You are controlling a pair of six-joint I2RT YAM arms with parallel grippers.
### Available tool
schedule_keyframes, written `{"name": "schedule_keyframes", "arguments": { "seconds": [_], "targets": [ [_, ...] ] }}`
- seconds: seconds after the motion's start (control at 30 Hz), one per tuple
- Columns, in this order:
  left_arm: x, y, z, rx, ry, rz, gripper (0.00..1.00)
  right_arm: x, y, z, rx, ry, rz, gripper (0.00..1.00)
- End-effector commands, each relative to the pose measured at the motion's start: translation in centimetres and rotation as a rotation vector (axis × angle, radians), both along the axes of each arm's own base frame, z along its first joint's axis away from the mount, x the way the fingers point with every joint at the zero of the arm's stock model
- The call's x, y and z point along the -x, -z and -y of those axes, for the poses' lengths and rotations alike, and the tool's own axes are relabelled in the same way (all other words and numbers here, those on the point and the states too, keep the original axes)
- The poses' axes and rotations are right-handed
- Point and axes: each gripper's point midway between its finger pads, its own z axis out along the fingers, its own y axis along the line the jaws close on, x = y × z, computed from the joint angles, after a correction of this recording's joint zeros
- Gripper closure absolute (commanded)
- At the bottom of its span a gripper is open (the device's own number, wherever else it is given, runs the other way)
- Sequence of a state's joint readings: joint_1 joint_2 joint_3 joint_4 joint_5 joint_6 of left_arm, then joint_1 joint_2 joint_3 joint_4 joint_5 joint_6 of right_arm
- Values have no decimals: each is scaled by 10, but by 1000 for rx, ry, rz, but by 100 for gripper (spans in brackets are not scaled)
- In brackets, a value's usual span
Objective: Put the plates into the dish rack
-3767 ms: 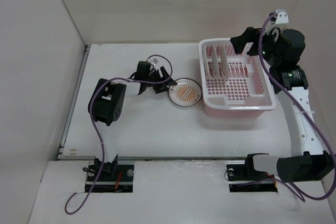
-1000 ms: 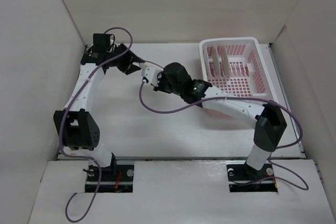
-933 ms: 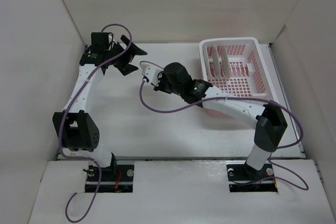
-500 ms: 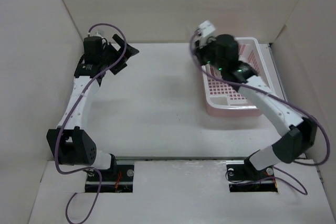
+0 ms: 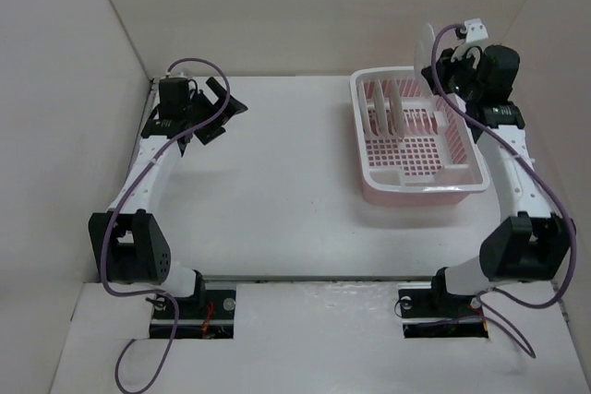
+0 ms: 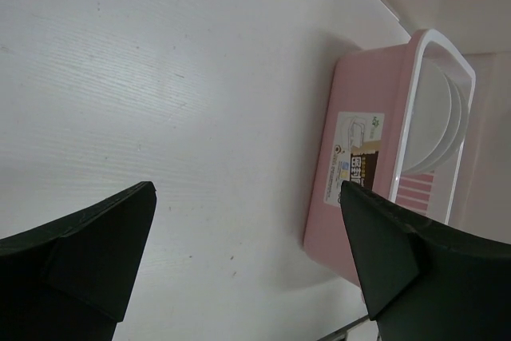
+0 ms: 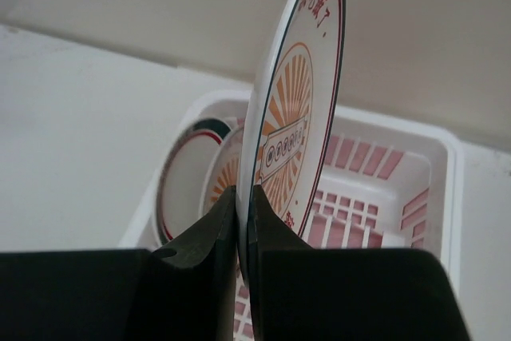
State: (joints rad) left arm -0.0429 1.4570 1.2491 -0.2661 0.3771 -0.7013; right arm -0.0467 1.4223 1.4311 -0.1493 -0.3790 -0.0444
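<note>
Pinching round orange-sunburst plate (image 7: pixel 291 125) in right gripper (image 7: pixel 242 197) over pink plastic dish rack (image 5: pixel 416 193), 1 o'clock.
Could clip racked plates (image 7: pixel 188 189) if tilted (left gripper (image 6: pixel 247 229) gaping).

The left arm (image 5: pixel 138 173) has its elbow folded near its base and its forearm extended to the far left. The left gripper (image 5: pixel 214 108) has its fingers (image 6: pixel 88 253) spread wide, with nothing between them. The right arm (image 5: pixel 514 170) has its elbow out near its base, its forearm extended far right and its wrist raised. The right gripper (image 7: pixel 243 213) is clamped on the lower edge of an upright plate (image 7: pixel 291 117).
</note>
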Motion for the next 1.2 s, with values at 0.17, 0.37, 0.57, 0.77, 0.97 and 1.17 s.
{"name": "schedule_keyframes", "arguments": {
  "seconds": [0.17,0.37,0.57,0.77,0.97,1.17],
  "targets": [
    [-3,-10,-1,-32,37,77,0,-25,33,19,17,-23,-37,100],
    [1,-5,-3,-45,35,71,0,-29,64,21,4,-36,-105,100],
    [2,-4,-3,-45,35,62,0,-26,108,21,-38,-17,-200,100],
    [0,-4,-1,-39,44,62,0,-28,124,25,-50,-5,-218,100],
    [0,-4,-1,-39,44,62,0,-35,140,26,-54,-5,-253,100],
    [-1,-1,-1,-39,44,53,0,-47,145,28,-55,-5,-261,100]
  ]
}}
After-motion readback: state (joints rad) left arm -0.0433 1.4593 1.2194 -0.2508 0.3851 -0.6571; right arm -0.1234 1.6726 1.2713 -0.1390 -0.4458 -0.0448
